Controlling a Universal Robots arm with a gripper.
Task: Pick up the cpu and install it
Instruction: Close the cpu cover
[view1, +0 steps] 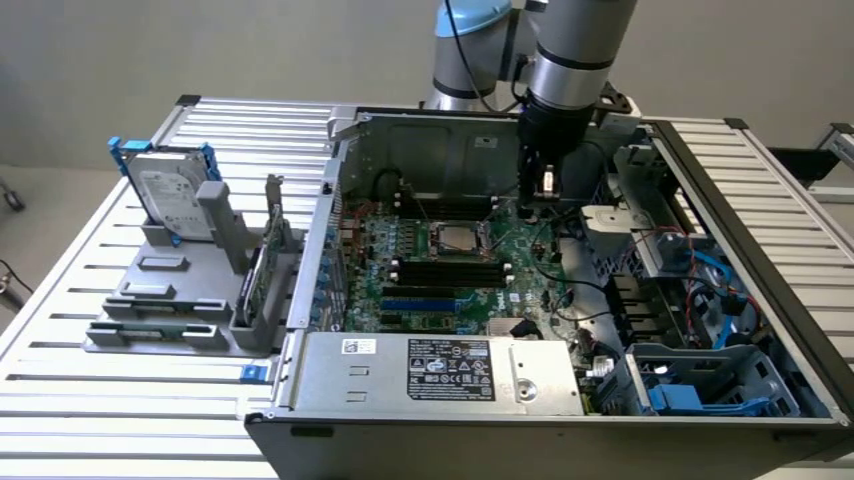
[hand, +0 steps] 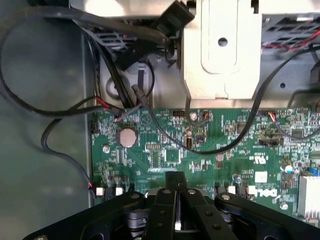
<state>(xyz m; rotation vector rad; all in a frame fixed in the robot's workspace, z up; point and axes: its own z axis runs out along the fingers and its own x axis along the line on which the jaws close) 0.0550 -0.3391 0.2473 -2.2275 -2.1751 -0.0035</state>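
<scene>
table (view1: 67, 290) slatted aluminium (grey wall (view1: 200, 50) behind) | pincer (hand: 175, 177) pinched closed over motherboard (hand: 200, 150)

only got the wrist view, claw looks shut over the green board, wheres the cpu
Observer: The cpu lies in the socket mid-board, apart from the claw.
Operator: which side of the claw
Observer: On the exterior view's left of it.
Operator: anything outside the case
Observer: A hard drive stands upright in a grey fixture, on the exterior view's left of the case.
</scene>
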